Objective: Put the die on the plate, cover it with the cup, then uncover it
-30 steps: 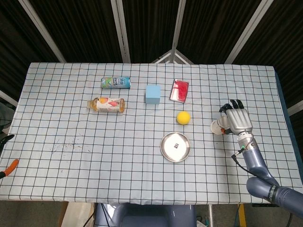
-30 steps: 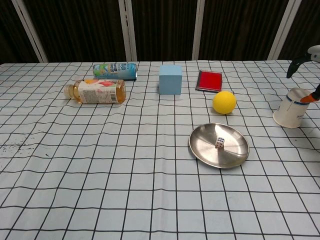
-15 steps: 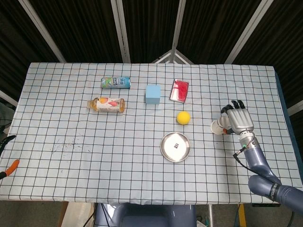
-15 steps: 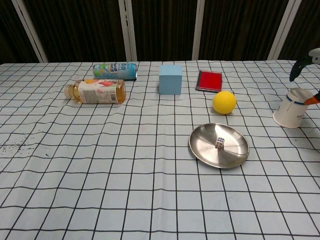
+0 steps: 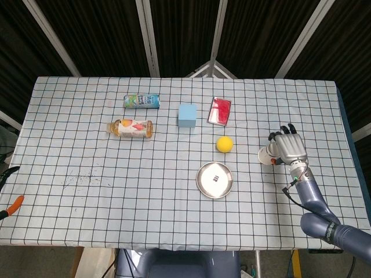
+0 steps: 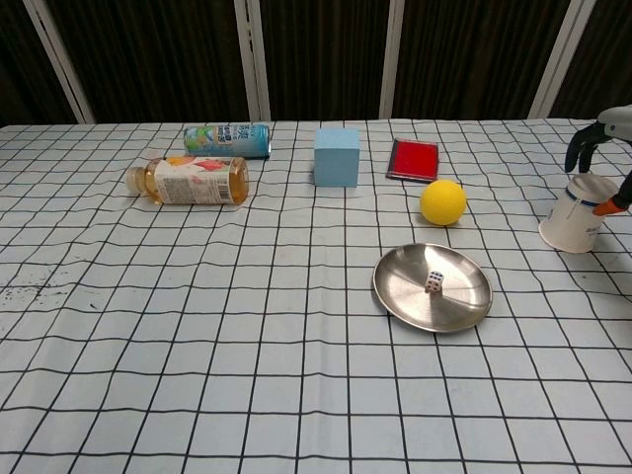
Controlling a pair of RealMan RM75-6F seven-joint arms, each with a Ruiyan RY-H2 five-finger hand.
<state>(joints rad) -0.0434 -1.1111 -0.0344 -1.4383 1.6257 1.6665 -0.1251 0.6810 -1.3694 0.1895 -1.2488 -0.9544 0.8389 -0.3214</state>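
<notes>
A small white die [image 6: 434, 282] lies in the round metal plate [image 6: 464, 308], which the head view shows at mid-table [image 5: 204, 186]. The white paper cup [image 6: 577, 214] stands upside down at the right, also visible from above [image 5: 265, 155]. My right hand [image 5: 288, 149] is close against the cup's right side, with its dark fingers [image 6: 583, 148] arched over the top and its orange-tipped thumb beside the wall. I cannot see a closed grip. Of my left hand [image 5: 8, 188], only a dark fingertip and an orange tip show, at the far left edge and spread apart.
A yellow ball [image 6: 442, 201] sits just behind the plate. Behind it lie a red box [image 6: 412, 159], a light blue cube [image 6: 336, 156], a green can [image 6: 227, 138] and a juice bottle [image 6: 192, 181], both on their sides. The table's right edge is well away from the cup.
My right hand's fingers have come down and curled closer over the cup's top. Cup, die and plate have not moved.
</notes>
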